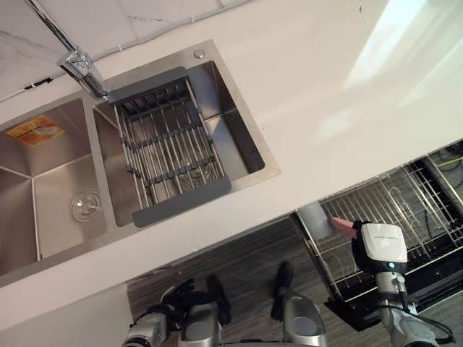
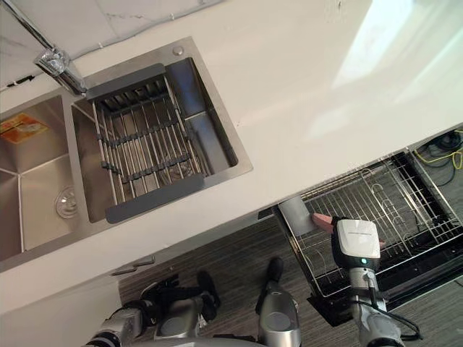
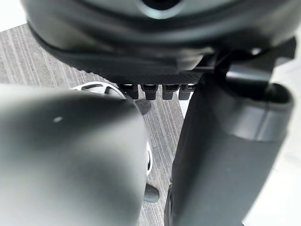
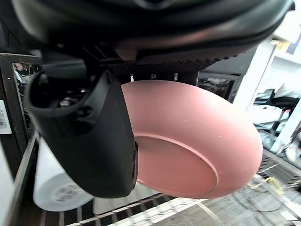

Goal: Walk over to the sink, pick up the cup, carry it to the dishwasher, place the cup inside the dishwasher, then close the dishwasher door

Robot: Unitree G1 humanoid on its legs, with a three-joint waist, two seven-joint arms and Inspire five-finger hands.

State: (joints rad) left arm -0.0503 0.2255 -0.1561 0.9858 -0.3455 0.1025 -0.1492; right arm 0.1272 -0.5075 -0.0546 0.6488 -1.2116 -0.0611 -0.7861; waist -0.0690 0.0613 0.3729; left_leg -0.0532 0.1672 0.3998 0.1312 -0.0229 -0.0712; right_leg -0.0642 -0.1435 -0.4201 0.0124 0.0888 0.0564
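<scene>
One pink cup is grasped in the right hand, the thumb curled against its wall. It hangs above the pulled-out dishwasher rack, near a white container. The left hand hangs low, below the tabletop edge; it is open. The sink holds a drying rack.

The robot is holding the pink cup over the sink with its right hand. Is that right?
Not quite. The right hand does hold the pink cup, but it holds it over the pulled-out dishwasher rack, not over the sink. The left eye view shows it: the sink lies well off to the robot's left, set in the counter.
</scene>
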